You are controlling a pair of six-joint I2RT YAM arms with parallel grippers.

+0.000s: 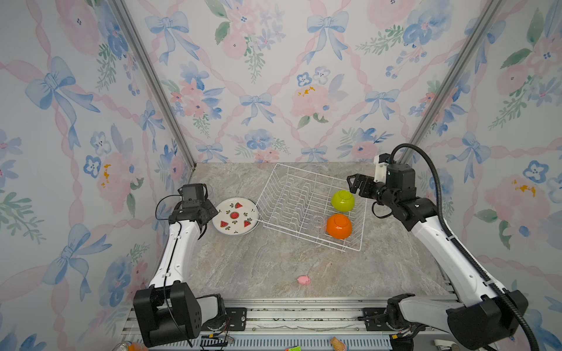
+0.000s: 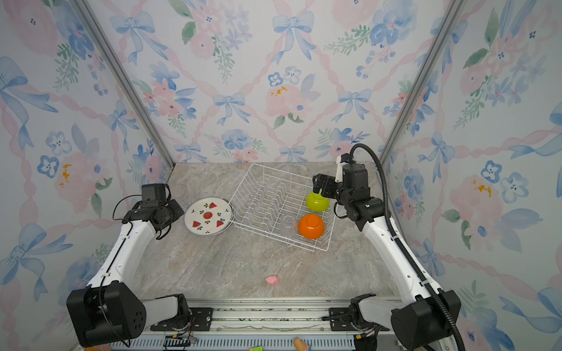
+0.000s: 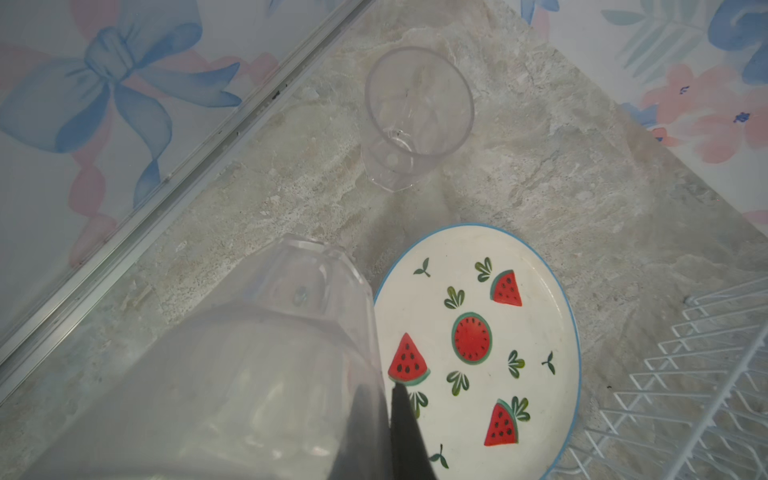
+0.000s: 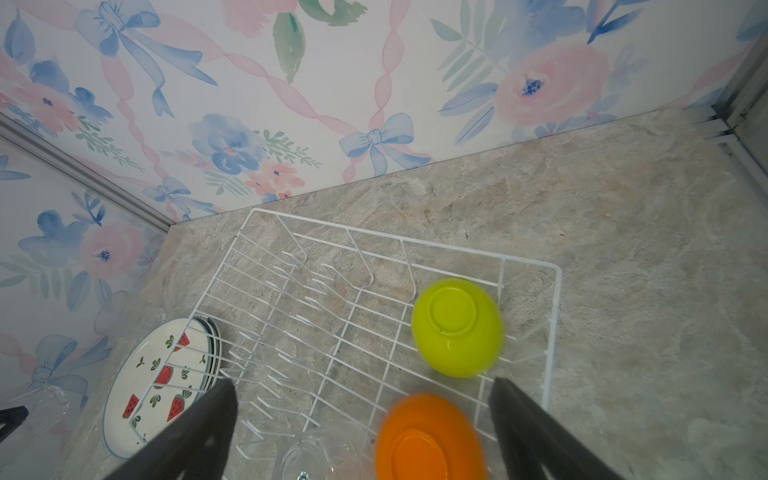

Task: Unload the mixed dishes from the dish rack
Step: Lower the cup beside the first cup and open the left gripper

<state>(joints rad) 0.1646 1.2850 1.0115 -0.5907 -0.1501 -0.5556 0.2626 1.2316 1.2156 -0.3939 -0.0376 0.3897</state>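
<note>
The white wire dish rack lies at the back middle of the table. Upside down in it are a lime-green bowl, an orange bowl and a clear glass. White plates with watermelon prints are stacked on the table against the rack's left end. My left gripper is shut on the wall of a clear glass, held low beside the plates. Another clear glass stands on the table beyond. My right gripper hangs open above the two bowls, holding nothing.
A small pink toy lies on the marble table toward the front. Flowered walls close in the table at the back and on both sides. A metal rail runs along the front edge.
</note>
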